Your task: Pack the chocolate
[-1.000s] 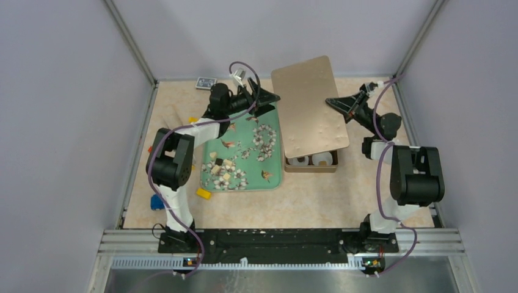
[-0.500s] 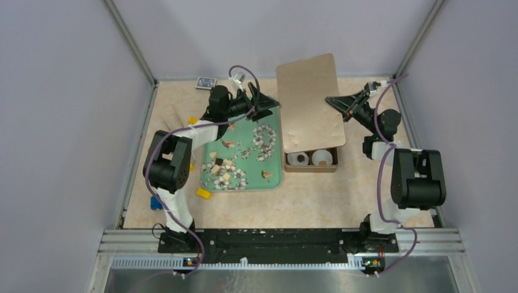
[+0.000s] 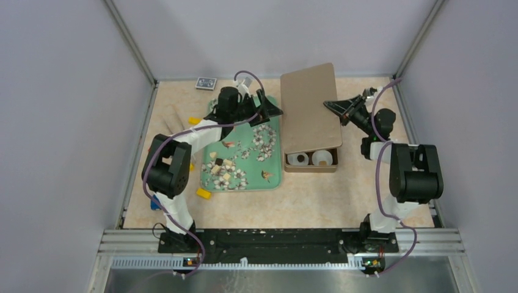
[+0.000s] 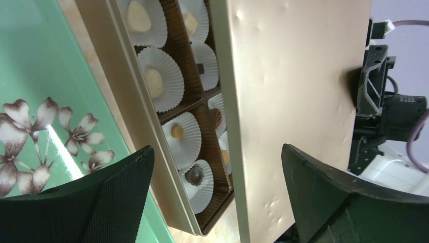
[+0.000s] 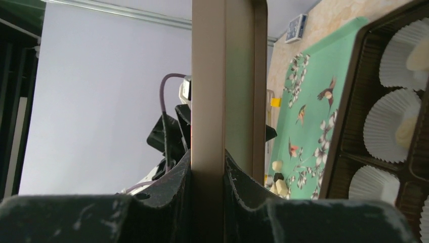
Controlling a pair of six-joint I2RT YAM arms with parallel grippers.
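right gripper is pinching the lid by its edge, holding it tilted over the box; left gripper is hanging wide open beside it. chocolate is sitting partly in the box's cups, partly loose on the tray. Risk: edge grip slipping, lid dropping onto cups.

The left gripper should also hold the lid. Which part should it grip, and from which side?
Probably the free left long edge of the lid, coming from the tray side. The lid is a thin flat panel tilted up over the box; the right gripper clamps its right edge, and the left edge faces the open left gripper.
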